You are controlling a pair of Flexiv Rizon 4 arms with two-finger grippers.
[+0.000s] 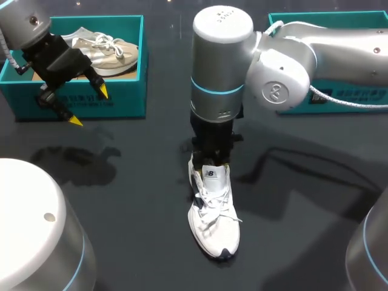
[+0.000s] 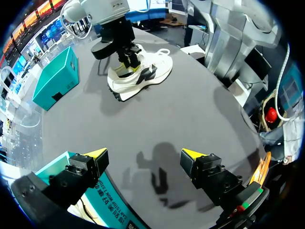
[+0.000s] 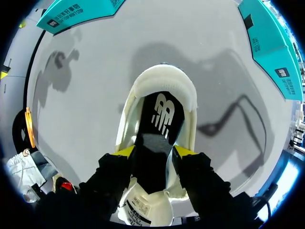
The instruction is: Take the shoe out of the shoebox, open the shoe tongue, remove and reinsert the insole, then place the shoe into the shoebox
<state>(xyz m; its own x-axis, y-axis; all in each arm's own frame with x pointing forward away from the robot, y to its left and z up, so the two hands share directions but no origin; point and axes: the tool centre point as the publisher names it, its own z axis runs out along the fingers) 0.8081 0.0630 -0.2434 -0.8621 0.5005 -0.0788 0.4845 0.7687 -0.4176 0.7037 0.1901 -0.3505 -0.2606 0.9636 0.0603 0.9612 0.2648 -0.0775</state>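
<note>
A white lace-up shoe (image 1: pixel 212 212) stands upright on the dark table, toe toward the front edge. My right gripper (image 1: pixel 212 159) points down into its opening at the heel end. In the right wrist view the fingers (image 3: pixel 125 151) stand apart inside the collar, and the black insole (image 3: pixel 162 114) with a white logo lies in the shoe between and ahead of them. I cannot tell whether they touch it. My left gripper (image 1: pixel 90 106) hangs open and empty over the front wall of the left teal shoebox (image 1: pixel 130 91). The white shoe (image 2: pixel 143 74) lies well to the right of it.
A beige shoe (image 1: pixel 106 51) lies in the left shoebox. A second teal box (image 1: pixel 285 18) stands at the back right, partly hidden by my right arm. Bare table lies between the boxes and around the white shoe.
</note>
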